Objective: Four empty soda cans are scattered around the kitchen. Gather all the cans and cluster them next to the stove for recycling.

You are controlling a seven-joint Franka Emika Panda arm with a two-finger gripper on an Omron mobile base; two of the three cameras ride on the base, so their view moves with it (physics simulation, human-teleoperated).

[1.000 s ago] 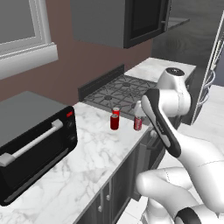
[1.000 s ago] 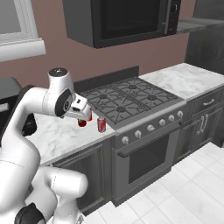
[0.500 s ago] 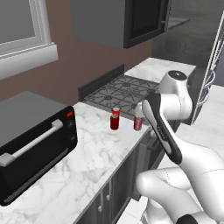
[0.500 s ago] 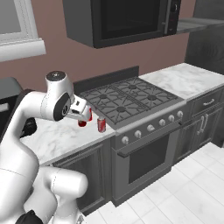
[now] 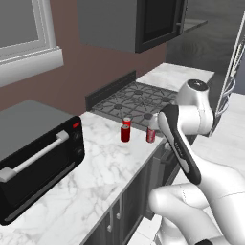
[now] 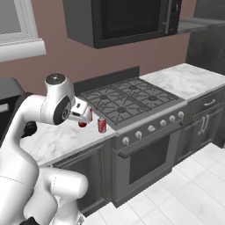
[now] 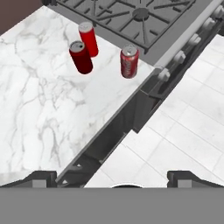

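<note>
Three cans [image 7: 89, 38] [image 7: 81, 57] [image 7: 129, 61] stand grouped on the counter [image 7: 48, 109] at about nine o'clock of the stove [image 7: 131, 17], so all three seem left to fetch, while the gripper [image 7: 116, 177] hangs wide and empty over the counter's edge.

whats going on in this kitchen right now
A white robot arm is collecting soda cans beside the stove. Three cans stand on the marble counter by the stove's left edge: two bright red cans together and a patterned red can nearer the counter's front edge. The gripper is open, holding nothing.
</note>
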